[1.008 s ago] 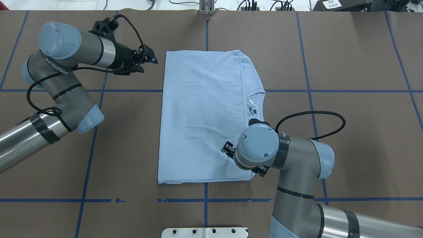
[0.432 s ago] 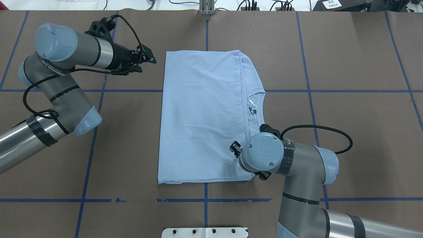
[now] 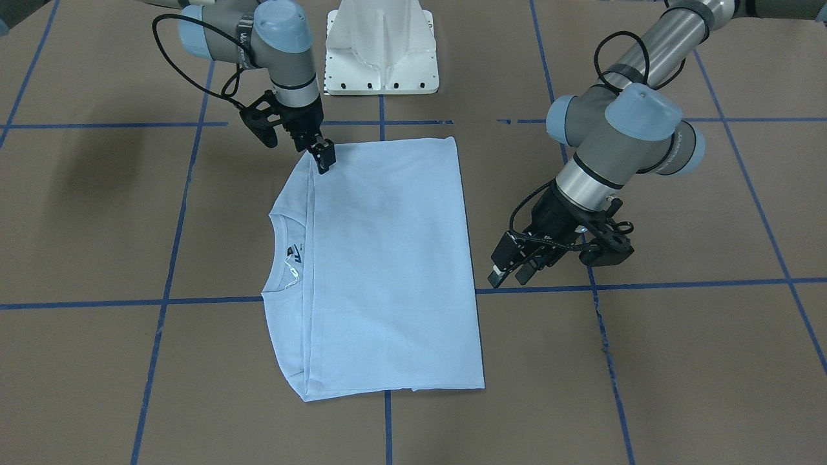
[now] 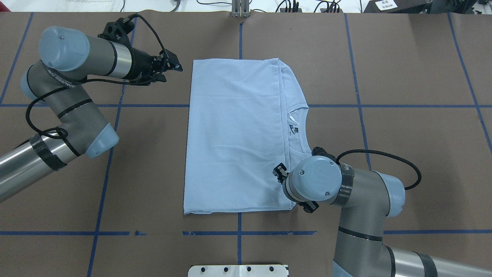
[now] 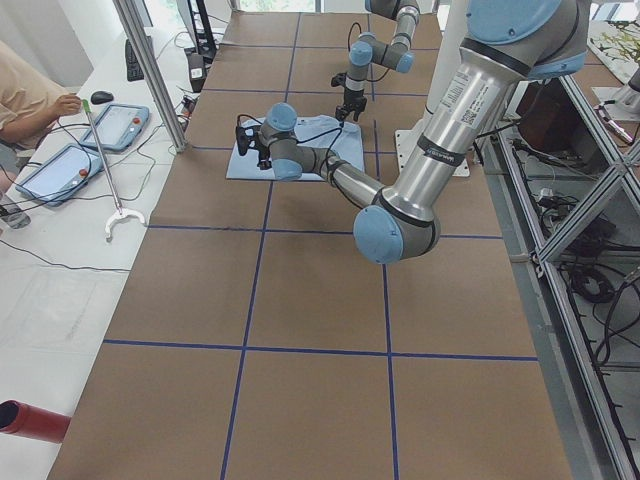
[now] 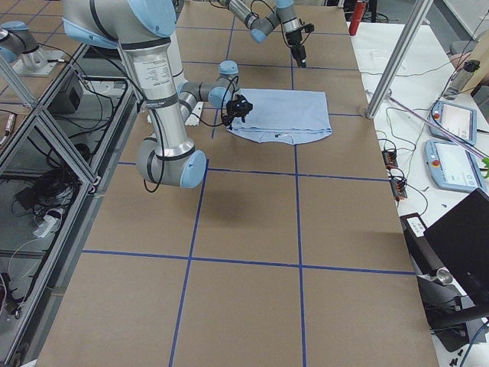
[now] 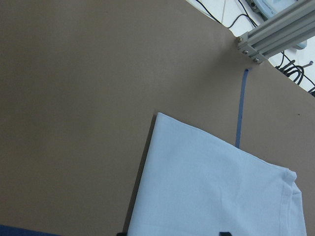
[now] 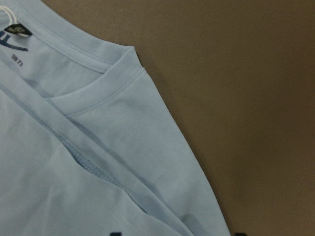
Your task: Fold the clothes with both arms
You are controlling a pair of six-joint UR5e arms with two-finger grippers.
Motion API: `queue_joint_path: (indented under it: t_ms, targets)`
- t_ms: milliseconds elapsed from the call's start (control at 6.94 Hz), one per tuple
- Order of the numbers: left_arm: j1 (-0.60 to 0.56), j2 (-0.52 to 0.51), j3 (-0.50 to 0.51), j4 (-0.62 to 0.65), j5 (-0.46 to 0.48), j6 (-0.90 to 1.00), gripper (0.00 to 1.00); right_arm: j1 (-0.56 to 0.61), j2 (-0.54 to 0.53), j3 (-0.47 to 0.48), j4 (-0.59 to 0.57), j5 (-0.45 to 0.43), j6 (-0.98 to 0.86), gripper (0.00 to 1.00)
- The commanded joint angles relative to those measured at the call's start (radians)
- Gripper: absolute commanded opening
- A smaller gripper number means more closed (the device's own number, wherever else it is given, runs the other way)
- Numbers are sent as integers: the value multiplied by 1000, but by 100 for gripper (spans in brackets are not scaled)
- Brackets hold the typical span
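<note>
The light blue T-shirt (image 4: 234, 134) lies folded into a flat rectangle on the brown table, collar (image 4: 303, 111) and neck tag facing the robot's right. In the front-facing view my right gripper (image 3: 325, 158) hangs just over the shirt's corner (image 3: 310, 161) nearest the base. From overhead its wrist cap (image 4: 313, 179) hides it. The right wrist view shows the collar seam (image 8: 103, 83) and two fingertips wide apart, holding nothing. My left gripper (image 4: 175, 69) is open beside the shirt's far left corner, off the cloth (image 7: 206, 187), and appears again in the front-facing view (image 3: 510, 274).
The white pedestal base (image 3: 381, 48) stands at the near table edge. Blue tape lines (image 4: 115, 105) cross the brown surface. An aluminium post (image 4: 240, 9) and cables sit at the far edge. A person (image 5: 30, 90) sits at a side table with tablets.
My right arm has moved only slightly, staying over the shirt's near right corner. The left gripper has barely shifted. The shirt lies unchanged.
</note>
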Motion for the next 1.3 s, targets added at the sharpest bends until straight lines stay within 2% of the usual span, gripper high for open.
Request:
queue_joint_path:
  t_ms: [0, 288, 432, 576, 864, 1153]
  targets:
    - [1, 1, -4, 1, 1, 0, 69, -15, -14, 0, 11, 4, 7, 81]
    - [-1, 1, -5, 0, 1, 0, 69, -21, -12, 6, 20, 2, 7, 81]
    - [-1, -1, -5, 1, 1, 0, 69, -17, -27, 10, 136, -1, 28, 81]
    - [-1, 2, -14, 1, 1, 0, 69, -15, -37, 36, 157, -5, 34, 80]
    - [-1, 4, -16, 4, 1, 0, 69, -23, -67, 65, 185, -103, 134, 80]
    - [-1, 4, -17, 10, 1, 0, 69, -27, -121, 67, 232, -122, 153, 80]
